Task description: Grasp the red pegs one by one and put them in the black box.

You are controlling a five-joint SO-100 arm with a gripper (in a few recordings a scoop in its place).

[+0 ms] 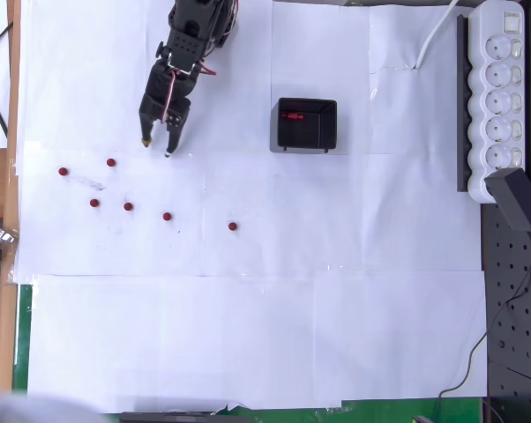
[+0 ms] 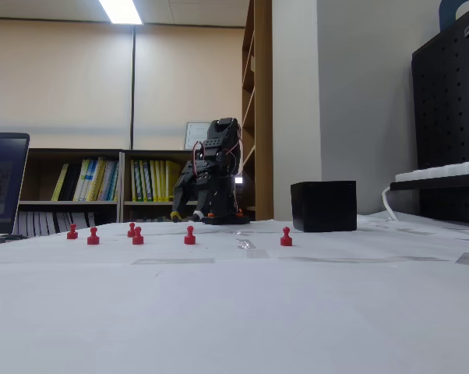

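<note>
Overhead and low fixed views of the table (image 1: pixel 265 300), covered in white paper. The pincer (image 1: pixel 157 146) hangs at the upper left of the overhead view, tips pointing down toward the paper, its 2 fingers slightly apart with nothing between them. 6 red pegs (image 1: pixel 128 206) stand loose on the paper in the overhead view: 5 clustered just below the pincer and 1 (image 1: pixel 233 226) further right, nearer the middle. The fixed view shows the same 6 standing upright in a row (image 2: pixel 189 234), in front of the arm. The black box (image 1: pixel 304 124) sits well to the right of the pincer in the overhead view, with red showing inside it near its upper left corner, probably pegs already delivered; their number cannot be read. In the fixed view the black box (image 2: pixel 323 206) stands right of the arm.

Judged step: between deliveries, with the pincer unloaded and set to approach another peg. The nearest candidate is the peg (image 1: pixel 111 163) just below and left of the fingertips. The next move calls for a short descent over that peg with the fingers straddling it, a closure firm enough to hold so small a thing, then a lift and carry rightward to the box.
</note>
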